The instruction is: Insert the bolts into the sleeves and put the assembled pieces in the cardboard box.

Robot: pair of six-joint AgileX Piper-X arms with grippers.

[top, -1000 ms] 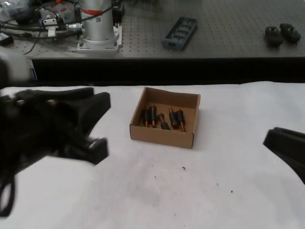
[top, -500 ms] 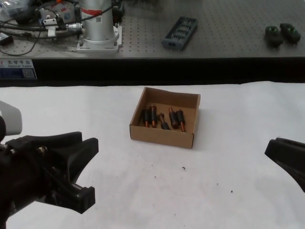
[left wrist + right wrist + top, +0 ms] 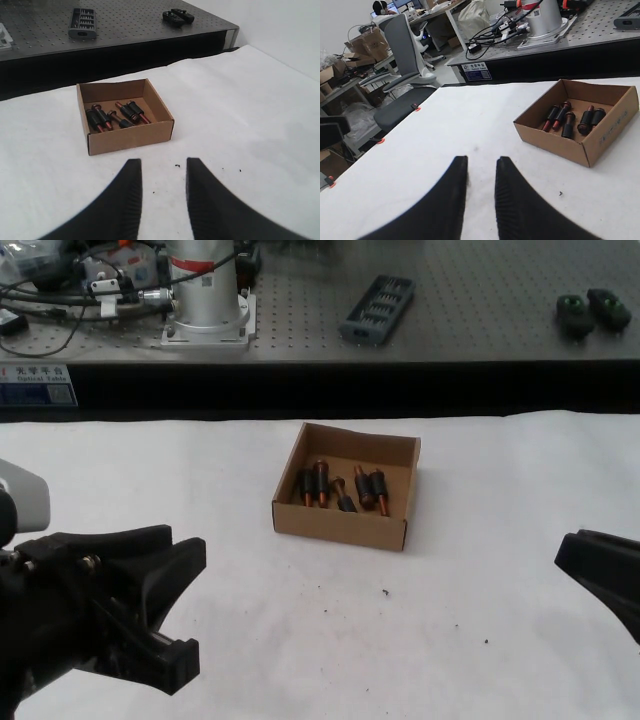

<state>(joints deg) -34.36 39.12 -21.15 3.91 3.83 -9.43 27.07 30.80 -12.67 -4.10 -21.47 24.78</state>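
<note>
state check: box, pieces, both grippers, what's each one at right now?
cardboard box: top open, upright on the white cloth, loaded.
assembled pieces: five, bolts in sleeves, lying inside the box.
left gripper: open, empty, above the cloth short of the box.
right gripper: open, empty, above the cloth short of the box.

box: matt brown cardboard | bolts: coppery metal | sleeves: matt black | cover: white matt cloth | fingers: ribbed matt black
</note>
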